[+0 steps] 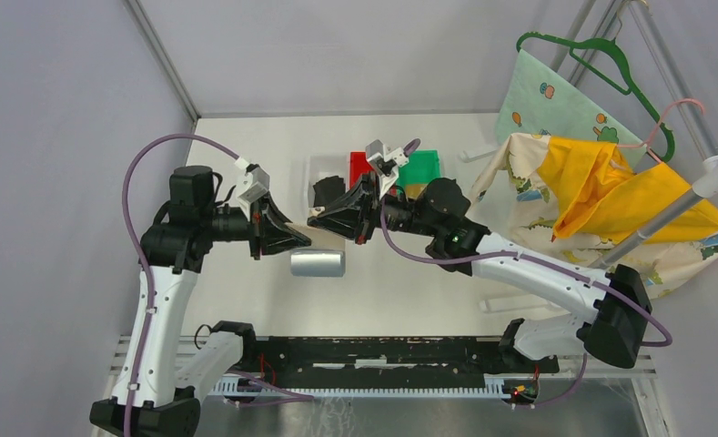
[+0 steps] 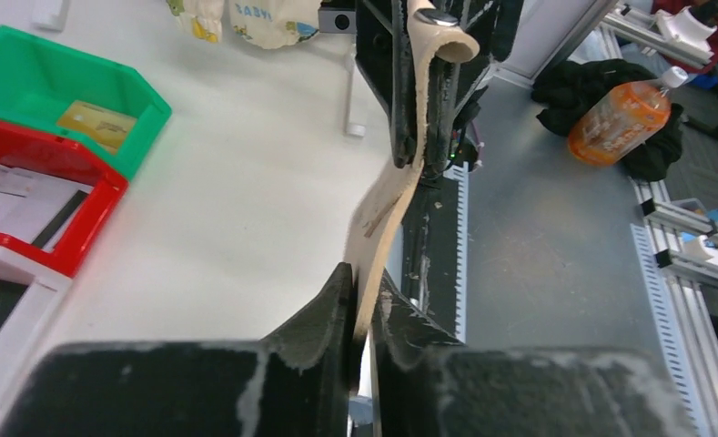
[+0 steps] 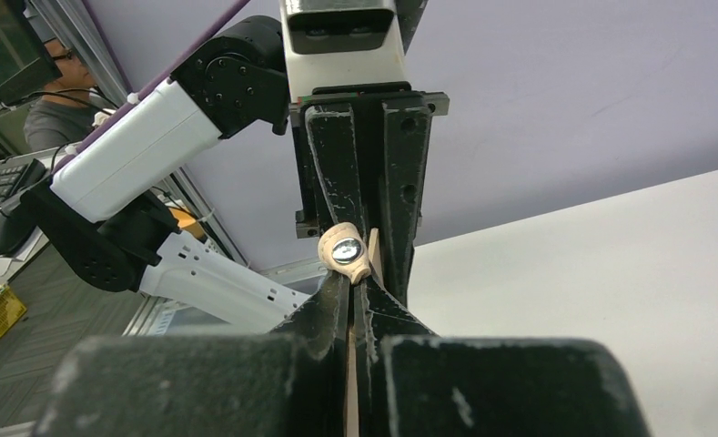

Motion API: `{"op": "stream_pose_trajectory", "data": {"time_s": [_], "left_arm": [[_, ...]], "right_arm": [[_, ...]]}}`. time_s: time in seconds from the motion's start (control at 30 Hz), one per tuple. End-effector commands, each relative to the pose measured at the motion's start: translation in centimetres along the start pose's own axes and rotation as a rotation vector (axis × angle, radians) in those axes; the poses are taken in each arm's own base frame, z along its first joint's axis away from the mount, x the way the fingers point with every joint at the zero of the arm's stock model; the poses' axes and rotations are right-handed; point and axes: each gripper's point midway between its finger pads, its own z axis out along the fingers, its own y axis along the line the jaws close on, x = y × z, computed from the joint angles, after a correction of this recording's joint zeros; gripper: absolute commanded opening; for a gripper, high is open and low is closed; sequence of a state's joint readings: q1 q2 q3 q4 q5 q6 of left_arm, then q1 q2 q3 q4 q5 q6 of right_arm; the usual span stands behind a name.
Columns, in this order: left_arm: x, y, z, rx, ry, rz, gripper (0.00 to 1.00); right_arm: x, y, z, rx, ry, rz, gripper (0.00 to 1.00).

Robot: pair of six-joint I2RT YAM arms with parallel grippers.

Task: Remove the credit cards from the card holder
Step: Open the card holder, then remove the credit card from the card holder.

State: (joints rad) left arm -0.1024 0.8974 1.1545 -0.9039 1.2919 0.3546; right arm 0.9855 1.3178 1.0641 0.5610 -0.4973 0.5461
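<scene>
The beige card holder [image 1: 324,238] hangs in mid-air between both arms, above the table's middle. My left gripper [image 2: 364,278] is shut on its lower beige flap [image 2: 384,208]. My right gripper [image 3: 355,284] is shut on its other end, just under the snap tab [image 3: 344,251]. From above, the left gripper [image 1: 302,238] and right gripper [image 1: 320,218] meet tip to tip. A shiny silvery-grey cylinder shows just below the holder; I cannot tell whether it hangs or lies on the table. A gold card [image 2: 96,124] lies in the green bin [image 2: 36,64], and a pale grey card [image 2: 29,206] in the red bin [image 2: 96,228].
White [image 1: 317,167], red [image 1: 359,166] and green [image 1: 420,167] bins stand in a row behind the grippers; a black item [image 1: 328,193] sits in the white one. Printed and yellow cloths [image 1: 610,196] with hangers fill the right side. An orange bottle [image 2: 621,118] lies off the table.
</scene>
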Motion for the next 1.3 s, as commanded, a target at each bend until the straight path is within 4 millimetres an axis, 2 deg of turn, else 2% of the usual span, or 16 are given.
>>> {"op": "stream_pose_trajectory", "data": {"time_s": [0.0, 0.03, 0.07, 0.1, 0.23, 0.3, 0.4, 0.5, 0.6, 0.73, 0.83, 1.0, 1.2, 1.27], "left_arm": [[-1.2, -1.6, -0.1, 0.068, -0.031, 0.021, 0.1], [-1.4, -1.7, -0.1, 0.069, -0.032, 0.024, 0.04], [-1.6, -1.7, -0.2, 0.07, -0.034, 0.024, 0.02], [-2.0, -1.9, -0.2, 0.076, -0.038, 0.023, 0.02], [-3.4, -2.0, -0.3, 0.082, -0.041, -0.045, 0.02], [-4.1, -2.0, -0.3, 0.082, -0.04, -0.085, 0.02], [-5.1, -2.5, -0.3, 0.123, -0.05, -0.119, 0.02], [-6.1, -3.2, -0.5, 0.149, -0.057, -0.13, 0.02], [-6.7, -3.7, -0.7, 0.165, -0.062, -0.134, 0.02], [-6.6, -3.8, -0.7, 0.174, -0.061, -0.158, 0.02], [-6.4, -3.8, -0.7, 0.179, -0.06, -0.171, 0.02], [-6.0, -3.6, -0.6, 0.173, -0.056, -0.184, 0.02], [-6.1, -3.4, -0.5, 0.176, -0.054, -0.204, 0.02], [-6.1, -3.4, -0.5, 0.177, -0.054, -0.208, 0.02]], "right_arm": [[-4.6, 2.3, 0.5, -0.073, -0.115, -0.054, 0.0], [-4.6, 2.1, 0.5, -0.066, -0.113, -0.055, 0.03], [-4.7, 2.0, 0.5, -0.061, -0.112, -0.059, 0.11], [-4.7, 1.8, 0.3, -0.052, -0.111, -0.064, 0.29], [-5.1, 0.9, -1.6, -0.003, -0.13, -0.178, 0.73], [-5.2, 0.3, -3.1, 0.045, -0.146, -0.248, 0.86], [-4.1, -1.1, -5.2, 0.102, -0.111, -0.32, 0.95], [-2.4, -2.2, -7.1, 0.124, -0.07, -0.325, 0.96], [-0.5, -1.9, -8.5, 0.08, -0.067, -0.317, 0.96], [2.5, -1.5, -8.8, 0.001, -0.017, -0.29, 0.95], [3.7, -1.2, -8.4, -0.055, -0.003, -0.248, 0.93], [4.2, -0.7, -7.6, -0.134, -0.022, -0.185, 0.82], [4.8, -0.9, -7.0, -0.162, -0.03, -0.139, 0.59], [4.9, -1.1, -6.8, -0.16, -0.029, -0.135, 0.55]]}}
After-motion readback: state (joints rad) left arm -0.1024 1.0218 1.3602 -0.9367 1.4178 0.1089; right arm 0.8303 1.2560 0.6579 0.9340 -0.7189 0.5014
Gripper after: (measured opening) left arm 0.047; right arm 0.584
